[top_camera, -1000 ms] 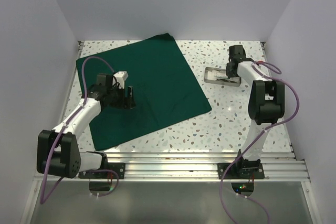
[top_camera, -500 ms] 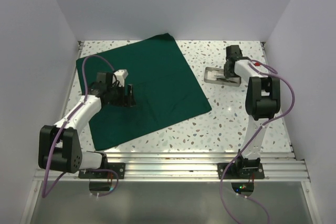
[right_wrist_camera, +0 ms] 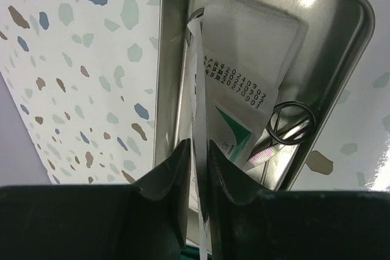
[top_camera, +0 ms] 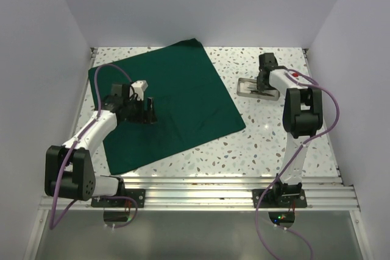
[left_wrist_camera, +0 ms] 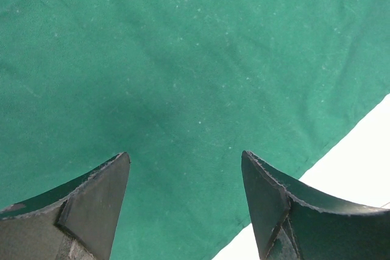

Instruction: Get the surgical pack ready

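easing the white packet (right_wrist_camera: 244, 59) down into the steel tray (right_wrist_camera: 173, 59) looks like the step in hand, so take it slowly. your right fingers (right_wrist_camera: 167, 181) stand above one end of the tray, almost together, with the packet's thin edge between them. whether they pinch it or merely flank it, i cannot tell. if you release, part them only a little and lift straight up, so the edge doesn't drag the packet over the tray's rim or disturb the scissors (right_wrist_camera: 292, 123) lying partly under it. your left fingers (left_wrist_camera: 91, 199) are spread wide with nothing between them, hovering over the green cloth (top_camera: 177, 101). that cloth lies flat on the worktop (top_camera: 262, 132), on the left-arm side of the tray, near it but not touching.
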Robot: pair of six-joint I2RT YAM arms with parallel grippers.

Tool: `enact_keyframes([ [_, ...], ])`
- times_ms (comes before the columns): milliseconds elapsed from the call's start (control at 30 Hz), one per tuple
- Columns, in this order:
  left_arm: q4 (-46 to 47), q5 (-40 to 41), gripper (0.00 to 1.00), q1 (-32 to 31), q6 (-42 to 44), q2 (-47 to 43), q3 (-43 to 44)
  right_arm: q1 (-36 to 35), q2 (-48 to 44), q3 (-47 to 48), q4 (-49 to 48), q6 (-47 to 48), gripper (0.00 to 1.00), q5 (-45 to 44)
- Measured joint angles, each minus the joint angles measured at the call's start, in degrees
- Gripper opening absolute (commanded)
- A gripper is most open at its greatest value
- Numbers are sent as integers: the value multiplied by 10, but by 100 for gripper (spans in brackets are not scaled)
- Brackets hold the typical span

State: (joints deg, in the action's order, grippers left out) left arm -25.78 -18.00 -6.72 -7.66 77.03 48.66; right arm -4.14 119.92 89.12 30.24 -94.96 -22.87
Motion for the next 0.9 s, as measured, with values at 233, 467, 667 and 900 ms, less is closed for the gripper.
enact_keyframes([
  [233, 1, -13, 78, 2, 0, 0, 0, -8, -5, -17, 2, 32, 32, 11],
  [467, 10, -25, 78, 3, -1, 0, 0, -32, -36, -22, 18, 77, 47, 37],
  [667, 14, -33, 78, 3, -1, 0, -3, -40, -65, -36, 24, 108, 50, 61],
  [900, 13, -38, 78, 3, -2, 0, -7, -34, -66, -35, 28, 167, 54, 75],
])
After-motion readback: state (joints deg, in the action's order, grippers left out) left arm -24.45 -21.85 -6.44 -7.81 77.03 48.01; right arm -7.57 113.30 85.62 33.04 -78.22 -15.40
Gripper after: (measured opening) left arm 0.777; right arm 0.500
